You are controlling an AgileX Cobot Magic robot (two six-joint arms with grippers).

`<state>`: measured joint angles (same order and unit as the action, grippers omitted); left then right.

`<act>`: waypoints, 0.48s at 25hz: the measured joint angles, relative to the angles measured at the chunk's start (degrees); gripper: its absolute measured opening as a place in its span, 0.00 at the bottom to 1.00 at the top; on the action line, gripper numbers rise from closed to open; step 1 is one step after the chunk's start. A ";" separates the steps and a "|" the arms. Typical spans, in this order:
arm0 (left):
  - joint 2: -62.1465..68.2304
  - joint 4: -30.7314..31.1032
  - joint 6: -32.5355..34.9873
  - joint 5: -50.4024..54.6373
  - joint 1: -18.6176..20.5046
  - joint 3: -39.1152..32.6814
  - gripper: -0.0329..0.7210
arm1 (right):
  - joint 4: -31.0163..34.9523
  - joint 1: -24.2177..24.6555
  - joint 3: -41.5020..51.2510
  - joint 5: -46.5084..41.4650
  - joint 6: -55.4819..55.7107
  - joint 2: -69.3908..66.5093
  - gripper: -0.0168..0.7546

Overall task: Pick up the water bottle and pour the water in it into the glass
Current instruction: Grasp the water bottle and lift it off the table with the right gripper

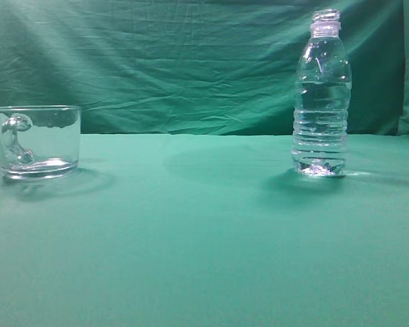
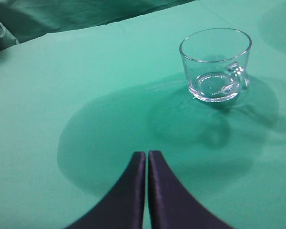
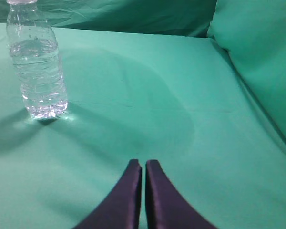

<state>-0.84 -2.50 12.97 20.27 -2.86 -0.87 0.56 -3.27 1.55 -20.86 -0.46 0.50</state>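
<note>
Standing upright on the green cloth-covered table (image 1: 204,238), the water bottle (image 1: 321,95) is seen at the right of the exterior view, uncapped, with the water (image 1: 320,129) filling most of its body. The glass (image 1: 36,142) is set well apart at the far left, near the frame edge, handle turned toward the camera. A wide bare stretch of cloth is left between them. The left gripper (image 2: 147,155) and right gripper (image 3: 144,164) are both pressed together, holding nothing, each above the cloth short of its object.
</note>
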 joint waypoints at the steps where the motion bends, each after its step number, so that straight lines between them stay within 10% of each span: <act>1: 0.00 0.00 0.00 0.00 0.00 0.00 0.04 | 0.00 0.00 0.00 0.00 0.00 0.00 0.02; 12: 0.00 0.00 0.00 0.00 0.00 0.00 0.04 | 9.83 0.00 -0.24 22.00 4.40 0.00 0.02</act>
<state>-0.84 -2.50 12.97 20.27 -2.86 -0.87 10.39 -3.27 1.31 1.14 3.95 0.50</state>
